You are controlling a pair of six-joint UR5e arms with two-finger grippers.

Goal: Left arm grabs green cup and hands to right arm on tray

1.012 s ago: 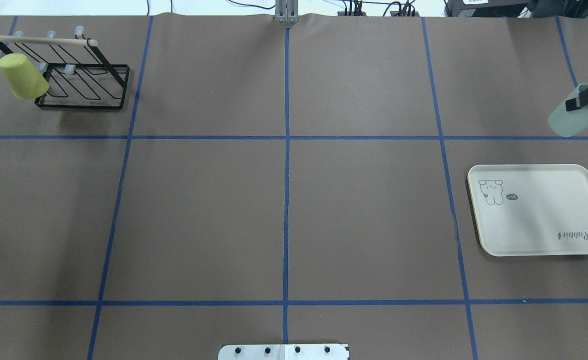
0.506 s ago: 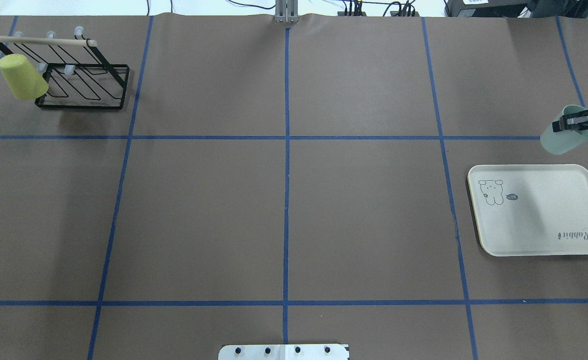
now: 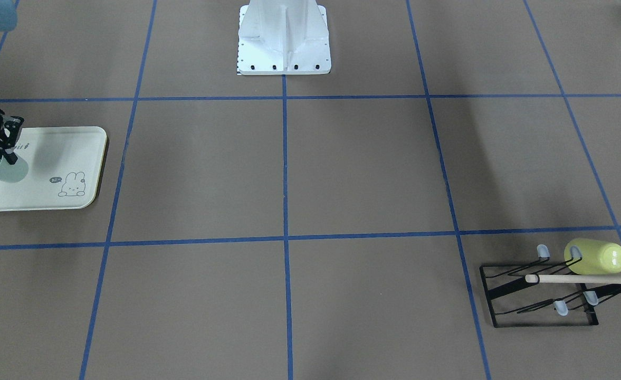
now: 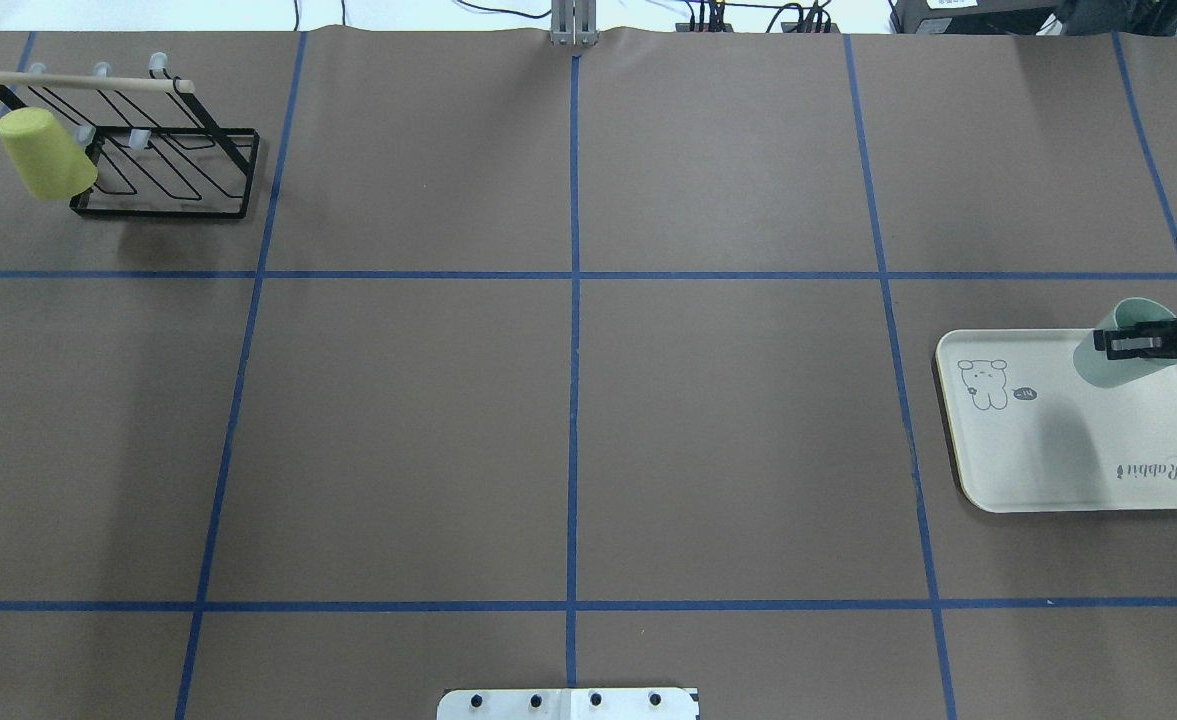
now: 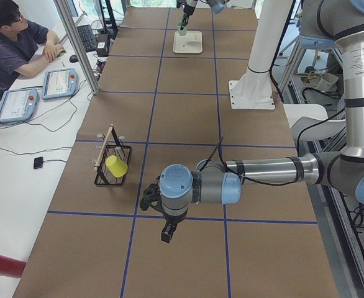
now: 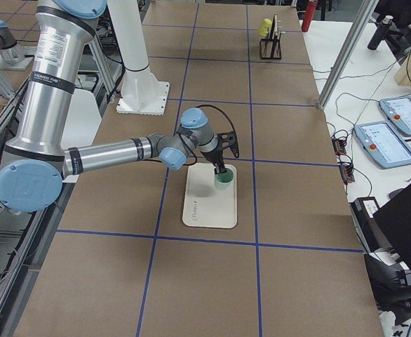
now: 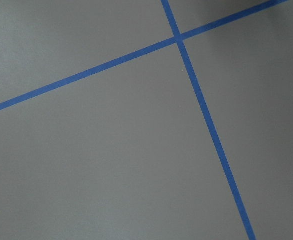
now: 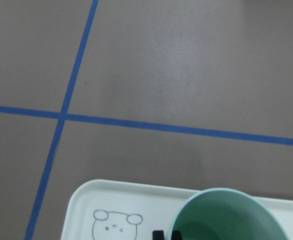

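My right gripper point(image 4: 1133, 343) is shut on the rim of the pale mint-green cup point(image 4: 1108, 362) and holds it upright, mouth up, over the far right part of the cream Rabbit tray point(image 4: 1048, 470). I cannot tell whether the cup's base touches the tray. The cup point(image 3: 1, 170) and tray point(image 3: 62, 153) also show in the front view, the right side view point(image 6: 224, 180) and the right wrist view point(image 8: 231, 215). My left gripper point(image 5: 168, 236) shows only in the left side view, over bare table far from the cup; it is empty, but I cannot tell whether it is open or shut.
A black wire rack point(image 4: 163, 170) with a wooden bar stands at the far left, with a yellow-green cup point(image 4: 46, 155) on it. The robot's white base point(image 3: 284, 37) stands at the near middle edge. An operator point(image 5: 14, 49) sits beside the table.
My right gripper has carried the green cup toward the robot, from beyond the tray's far edge to over the tray.
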